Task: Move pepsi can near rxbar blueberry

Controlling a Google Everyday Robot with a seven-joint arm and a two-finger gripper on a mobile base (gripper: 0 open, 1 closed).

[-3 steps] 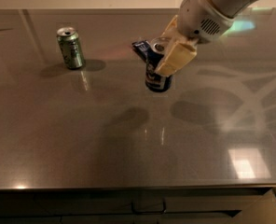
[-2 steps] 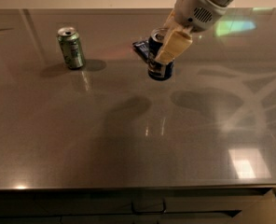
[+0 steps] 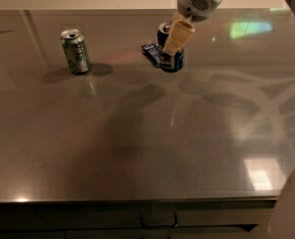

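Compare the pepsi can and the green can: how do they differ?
The pepsi can is dark navy; the green can is green. The pepsi can is held in the gripper, right beside the rxbar blueberry; the green can stands alone, far to the left. Both stand upright with silver tops.

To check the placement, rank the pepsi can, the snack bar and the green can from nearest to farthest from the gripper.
1. Pepsi can, right at the gripper, back centre.
2. Snack bar, just left of that can.
3. Green can, far left.
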